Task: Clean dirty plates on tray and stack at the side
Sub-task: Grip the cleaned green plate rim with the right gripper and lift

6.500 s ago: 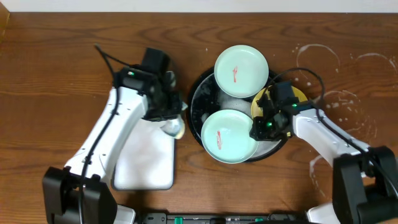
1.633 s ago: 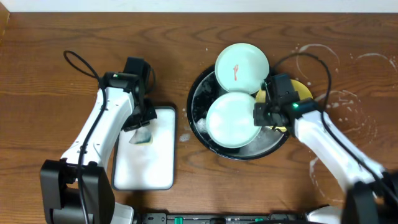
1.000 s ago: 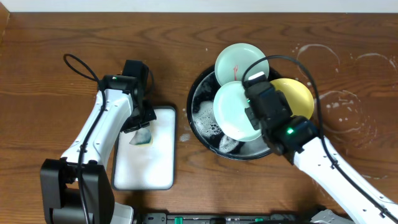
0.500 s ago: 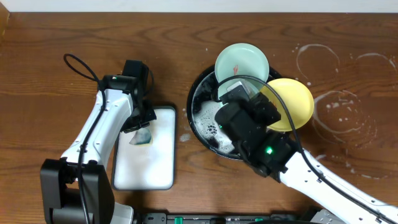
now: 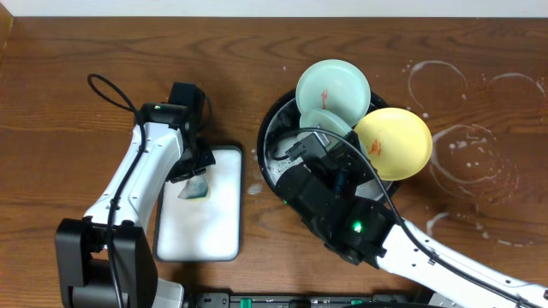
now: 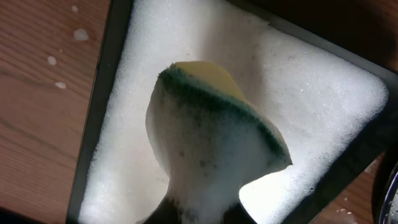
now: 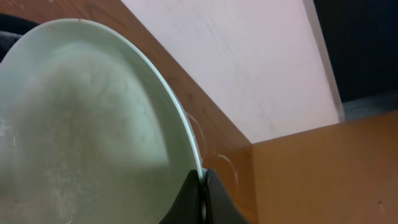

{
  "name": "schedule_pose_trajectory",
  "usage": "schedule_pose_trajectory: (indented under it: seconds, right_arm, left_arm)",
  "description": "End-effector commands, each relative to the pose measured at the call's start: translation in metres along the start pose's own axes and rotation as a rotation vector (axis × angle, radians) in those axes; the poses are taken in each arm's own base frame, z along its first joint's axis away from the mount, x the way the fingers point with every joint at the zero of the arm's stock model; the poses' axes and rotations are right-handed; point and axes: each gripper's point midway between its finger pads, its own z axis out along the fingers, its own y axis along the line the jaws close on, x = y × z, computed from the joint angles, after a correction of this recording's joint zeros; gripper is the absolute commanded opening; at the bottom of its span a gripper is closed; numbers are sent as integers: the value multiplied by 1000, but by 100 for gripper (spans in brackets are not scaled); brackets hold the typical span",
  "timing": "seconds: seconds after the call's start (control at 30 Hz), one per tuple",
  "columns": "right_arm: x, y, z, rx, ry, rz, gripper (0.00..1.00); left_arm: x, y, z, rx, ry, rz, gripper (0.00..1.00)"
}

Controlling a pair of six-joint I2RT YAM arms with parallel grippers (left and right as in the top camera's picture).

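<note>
**Plate handling during the wash.** The right hand [image 7: 203,182] is pinched thin on the rim of the lifted mint plate [image 7: 93,124], one finger on each face. The plate is tipped nearly on edge above the tray [image 5: 272,141]. Its visible face is filmed with suds, and no red smear shows on it in the wrist view. From overhead the right arm [image 5: 342,205] covers most of this plate, so how high it hangs over the tray cannot be told for sure.

The second mint plate [image 5: 333,84] leans on the tray's far rim and the yellow plate [image 5: 394,144] on its right rim. Each carries a small red smear. The side [image 5: 467,141], marked by white soapy rings on the desk [image 5: 77,60], has no plate on it yet. The left hand [image 5: 193,178] is closed on the sponge [image 6: 211,137], which hangs lathered over the white dish [image 6: 323,106] of foam.

**Handling.** The plates appear stiff, light and shallow. Wet with soap they are probably slippery, and a rim pinch gives little contact, so a plate may pivot or slide if swung quickly. The rim is the only hold that suits narrow fingers, best taken where it overhangs the tray's edge. The sponge is soft and yields under pressure.
</note>
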Motion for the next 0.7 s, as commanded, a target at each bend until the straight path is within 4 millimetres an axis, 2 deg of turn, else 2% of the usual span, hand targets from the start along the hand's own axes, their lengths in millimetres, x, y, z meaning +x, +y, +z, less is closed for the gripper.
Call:
schedule_pose_trajectory:
  seconds: [0.0,0.67]
  right_arm:
    - [-6,-17,-8,64,-15,13,1]
    - [-6,-17,-9,68,-16,12,1]
  left_arm:
    - [0,2,0,-6,1,14,8]
    - [0,2,0,-5,1,14,9]
